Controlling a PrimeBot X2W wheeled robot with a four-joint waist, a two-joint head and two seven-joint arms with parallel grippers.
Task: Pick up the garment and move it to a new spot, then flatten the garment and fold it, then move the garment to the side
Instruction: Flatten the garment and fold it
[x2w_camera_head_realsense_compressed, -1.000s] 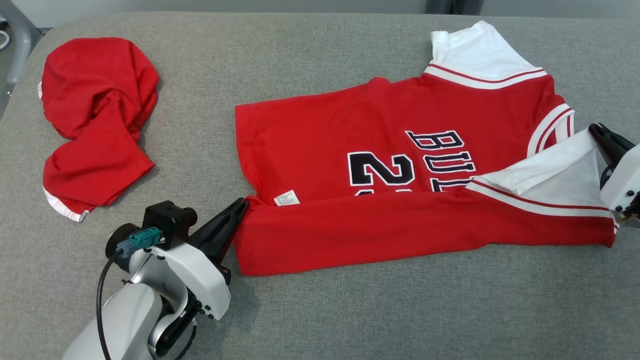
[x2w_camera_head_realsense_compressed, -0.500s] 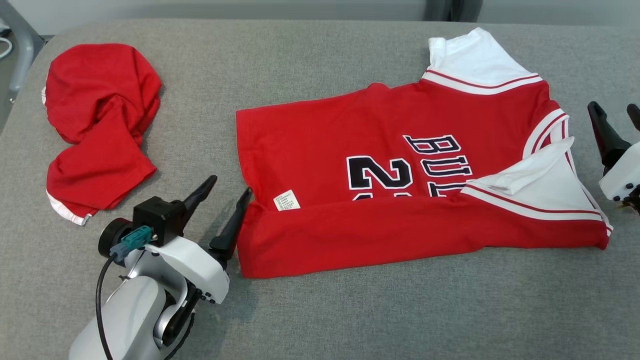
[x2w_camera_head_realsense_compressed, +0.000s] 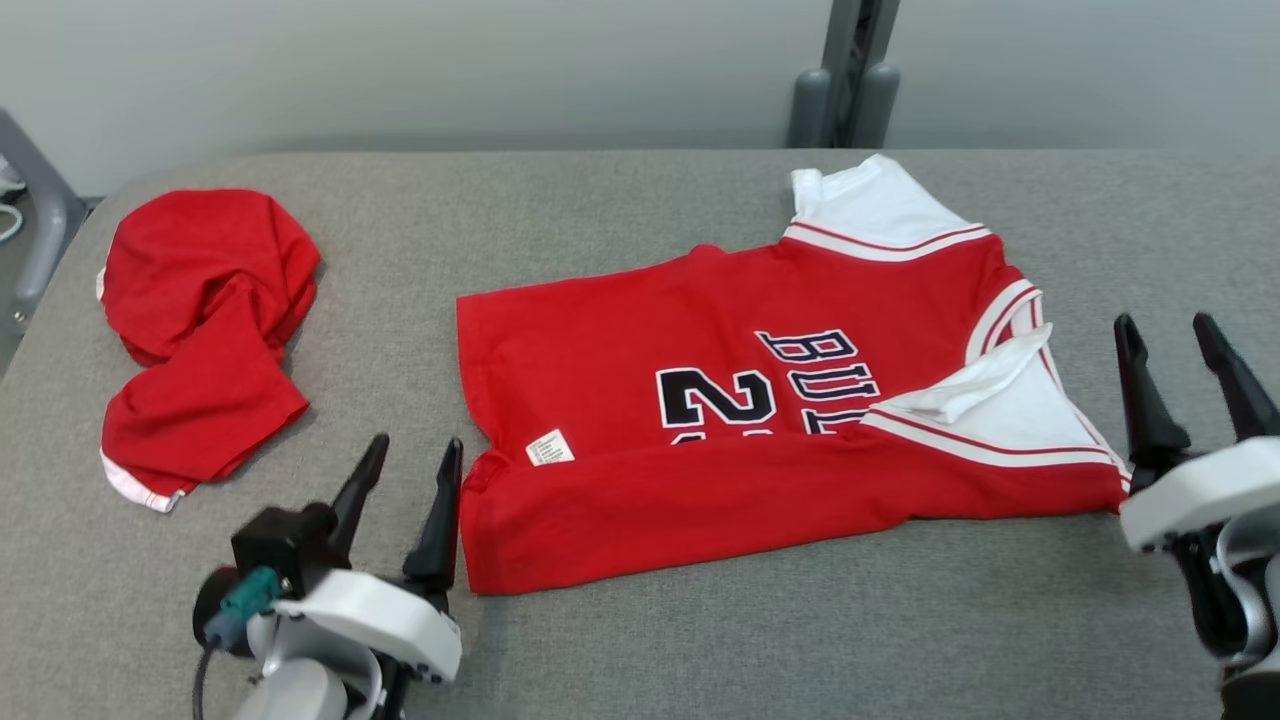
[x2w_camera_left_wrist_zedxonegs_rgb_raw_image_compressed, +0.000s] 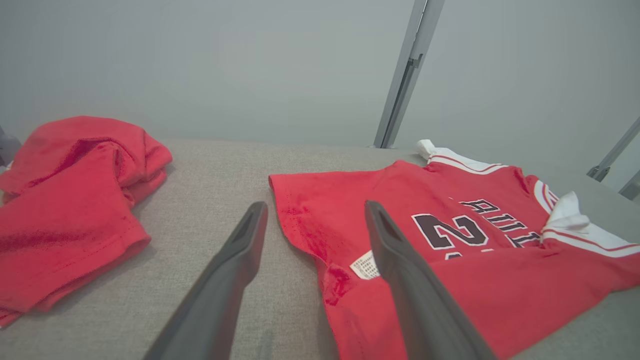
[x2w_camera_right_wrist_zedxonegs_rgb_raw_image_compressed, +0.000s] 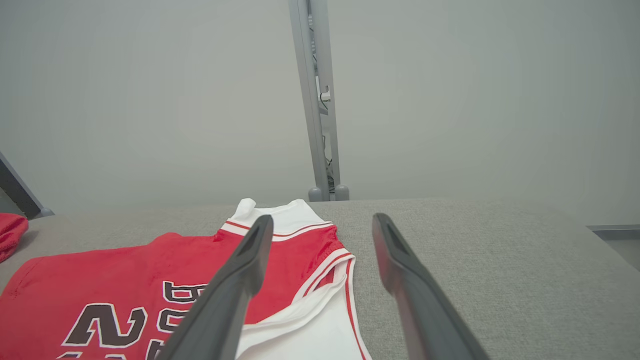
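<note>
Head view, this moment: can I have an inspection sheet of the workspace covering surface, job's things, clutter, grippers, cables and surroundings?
Surface: grey fabric table; no stains seen.
Job's things: red jersey lies spread out, its near edge folded up over the number, white label exposed, near white sleeve folded inward.
Clutter: crumpled red garment at the far left, apart from the jersey.
Grippers: left gripper open, holding nothing, right beside the jersey's left edge; right gripper open, holding nothing, just off its right end.
Cables: black cable and teal connector on the left wrist.
Surroundings: grey wall, metal post behind the table.
</note>
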